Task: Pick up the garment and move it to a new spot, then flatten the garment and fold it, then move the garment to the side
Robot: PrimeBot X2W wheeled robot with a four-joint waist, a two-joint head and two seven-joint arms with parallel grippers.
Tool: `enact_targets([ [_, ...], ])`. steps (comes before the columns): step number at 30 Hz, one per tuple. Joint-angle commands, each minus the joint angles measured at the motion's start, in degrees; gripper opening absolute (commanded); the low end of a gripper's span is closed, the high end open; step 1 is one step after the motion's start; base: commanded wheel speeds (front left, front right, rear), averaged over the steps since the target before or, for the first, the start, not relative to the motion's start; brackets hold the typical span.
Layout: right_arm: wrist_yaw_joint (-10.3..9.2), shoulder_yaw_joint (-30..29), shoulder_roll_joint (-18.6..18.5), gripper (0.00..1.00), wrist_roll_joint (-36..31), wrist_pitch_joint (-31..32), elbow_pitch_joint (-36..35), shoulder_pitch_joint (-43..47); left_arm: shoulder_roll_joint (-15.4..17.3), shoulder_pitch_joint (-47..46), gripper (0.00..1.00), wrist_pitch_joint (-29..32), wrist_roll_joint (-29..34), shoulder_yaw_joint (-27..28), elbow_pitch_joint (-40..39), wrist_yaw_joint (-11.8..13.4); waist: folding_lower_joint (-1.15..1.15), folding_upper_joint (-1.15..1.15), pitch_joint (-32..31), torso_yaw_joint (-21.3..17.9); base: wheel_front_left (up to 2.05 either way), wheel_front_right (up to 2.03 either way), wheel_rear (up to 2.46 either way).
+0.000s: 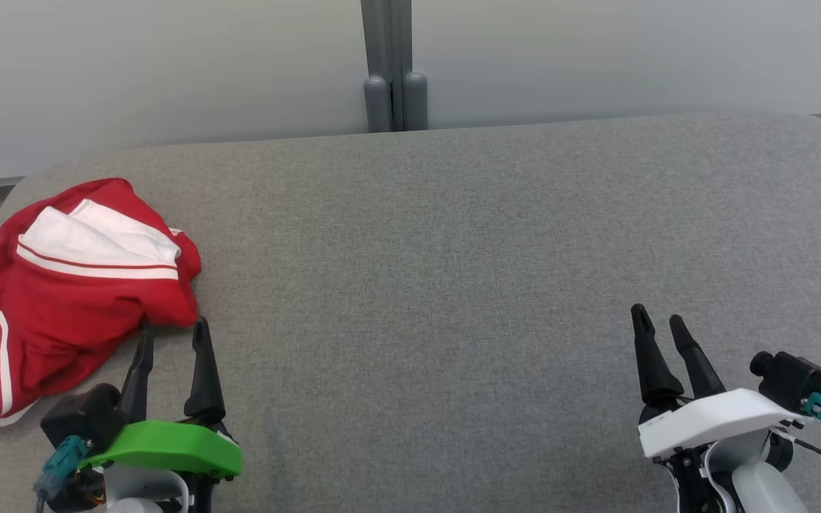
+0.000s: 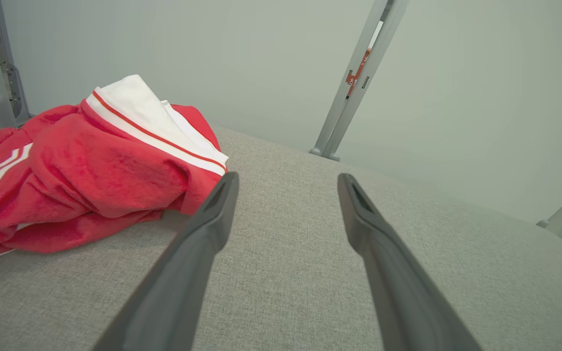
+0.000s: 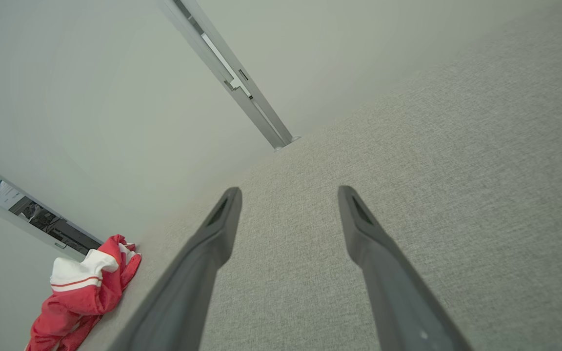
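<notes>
Pointing forward, jaws spread and empty, left gripper (image 1: 173,330) sits beside the crumpled garment (image 1: 75,299) lying near-to-far; right gripper (image 1: 658,316) likewise, well apart.

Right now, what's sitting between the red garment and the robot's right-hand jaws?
Just bare grey padded surface, as the head view shows, from the red garment to the right gripper. The left gripper, jaws open, stands by the garment's near edge.

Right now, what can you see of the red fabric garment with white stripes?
The red fleecy garment with white stripes lies crumpled in a heap at the left of the grey fabric surface. A white band with a thin red line shows on top. The open left gripper is beside its edge; contact unclear.
</notes>
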Motion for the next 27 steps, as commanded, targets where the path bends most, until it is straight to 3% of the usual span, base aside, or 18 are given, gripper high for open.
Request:
enact_targets([
  [1,0.03,0.25,-0.47,1.00,-1.36,-0.67,-0.34,-0.58,0.54,-0.18,1.00,-0.61,2.04,-0.18,-0.29,0.30,0.00,0.00,-0.01,0.02,0.00,0.00,0.00],
  [27,0.03,2.30,-1.45,1.00,-14.08,-4.03,0.15,-0.27,1.13,-0.25,1.00,-3.96,15.18,-2.51,1.72,2.59,0.00,0.00,0.11,0.41,0.00,0.00,0.00],
])
